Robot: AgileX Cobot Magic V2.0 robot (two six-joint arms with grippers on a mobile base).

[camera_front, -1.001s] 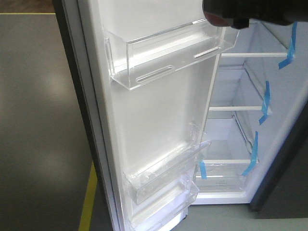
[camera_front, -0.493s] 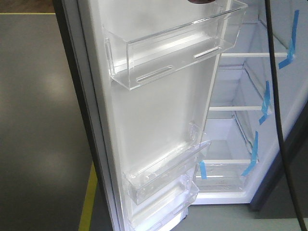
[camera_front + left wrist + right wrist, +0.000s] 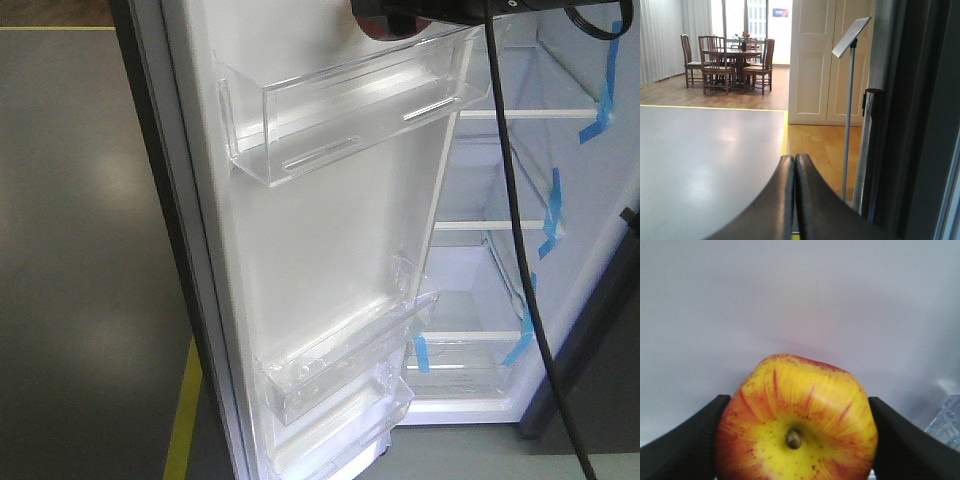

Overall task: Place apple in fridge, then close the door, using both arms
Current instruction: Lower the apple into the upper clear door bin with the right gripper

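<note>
The apple (image 3: 795, 420), yellow with red streaks, sits stem toward the camera between the two black fingers of my right gripper (image 3: 799, 401), which is shut on it against a white surface. In the front view that gripper (image 3: 410, 12) is at the top edge, over the upper clear bin (image 3: 350, 110) of the open door (image 3: 330, 230), with a red sliver of the apple (image 3: 375, 25) showing. The fridge (image 3: 500, 280) stands open, with white shelves and blue tape strips. My left gripper (image 3: 794, 159) is shut and empty, beside a dark grey panel (image 3: 920, 125).
A black cable (image 3: 515, 220) hangs down in front of the fridge interior. Lower clear bins (image 3: 340, 370) jut from the door. A yellow floor line (image 3: 185, 420) runs by the door. A sign stand (image 3: 850, 100) and a dining table with chairs (image 3: 730, 60) lie beyond.
My right gripper with the apple has shifted left along the top of the front view, over the upper door bin. The black cable has swung left across the fridge opening.
</note>
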